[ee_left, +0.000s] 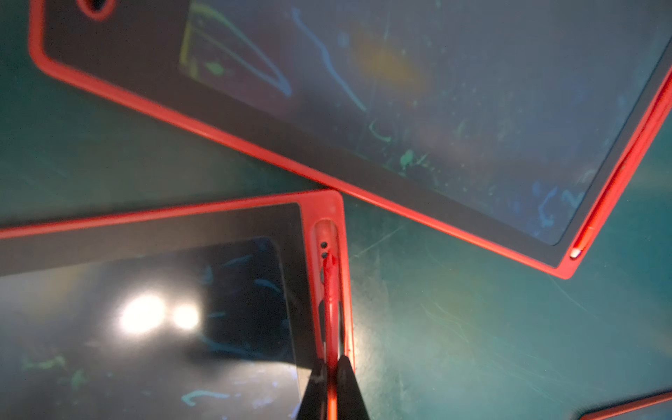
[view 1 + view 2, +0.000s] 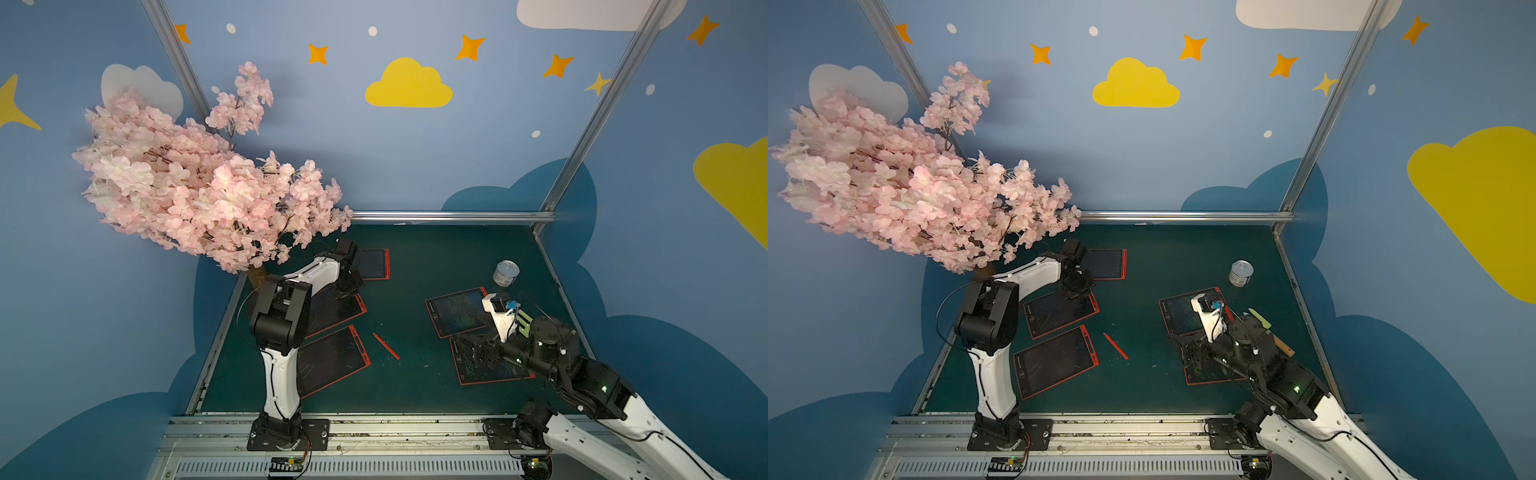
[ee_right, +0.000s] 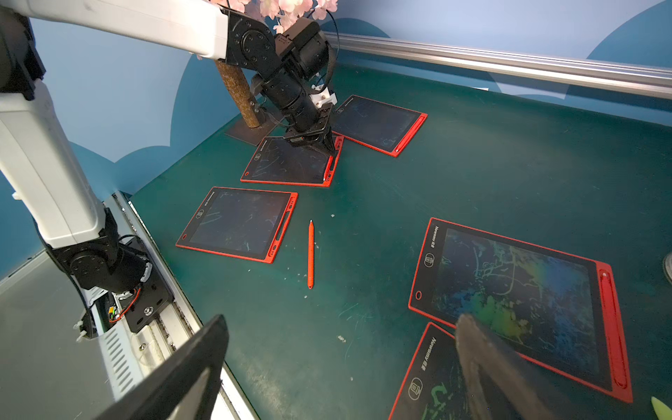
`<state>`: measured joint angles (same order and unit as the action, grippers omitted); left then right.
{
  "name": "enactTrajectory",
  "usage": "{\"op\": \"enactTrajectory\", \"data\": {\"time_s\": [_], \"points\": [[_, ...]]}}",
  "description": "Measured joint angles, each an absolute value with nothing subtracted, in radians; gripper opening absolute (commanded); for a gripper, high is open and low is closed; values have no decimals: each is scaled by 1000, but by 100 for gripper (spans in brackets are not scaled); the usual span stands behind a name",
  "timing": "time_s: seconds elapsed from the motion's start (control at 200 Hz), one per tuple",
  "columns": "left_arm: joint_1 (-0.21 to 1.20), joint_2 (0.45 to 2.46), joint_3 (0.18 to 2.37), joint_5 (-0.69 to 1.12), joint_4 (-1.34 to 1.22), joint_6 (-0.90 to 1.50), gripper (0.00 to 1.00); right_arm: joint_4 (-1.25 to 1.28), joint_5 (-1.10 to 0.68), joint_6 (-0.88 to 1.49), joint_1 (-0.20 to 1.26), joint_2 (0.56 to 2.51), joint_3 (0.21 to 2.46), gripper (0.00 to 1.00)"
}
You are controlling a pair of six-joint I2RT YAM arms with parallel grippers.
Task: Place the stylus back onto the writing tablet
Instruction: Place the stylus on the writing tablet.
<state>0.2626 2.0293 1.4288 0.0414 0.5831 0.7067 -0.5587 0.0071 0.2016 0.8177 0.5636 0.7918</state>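
Fingers (image 1: pixel 348 391) w/ stylus (image 1: pixel 331 316) at tablet slot (image 1: pixel 320 232)

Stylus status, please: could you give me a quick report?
Left gripper shut on thin red plastic stylus, in side slot of red-framed tablet. Right gripper open, hovering. Second red stylus loose on green mat.

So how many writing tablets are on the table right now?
5. Left side: far tablet, middle tablet under the left gripper, near tablet. Right side: back tablet near the can, front tablet partly under the right arm. The arms could hide more.
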Motion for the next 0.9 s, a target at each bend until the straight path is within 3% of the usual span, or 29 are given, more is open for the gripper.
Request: {"op": "enactTrajectory", "data": {"time_s": [0.656, 0.896], "points": [[262, 2029, 1429, 41, 583, 707, 12, -559, 7, 202, 818, 569, 792, 96], [262, 2029, 1429, 42, 583, 707, 8, -559, 7, 202, 818, 569, 792, 96]]}}
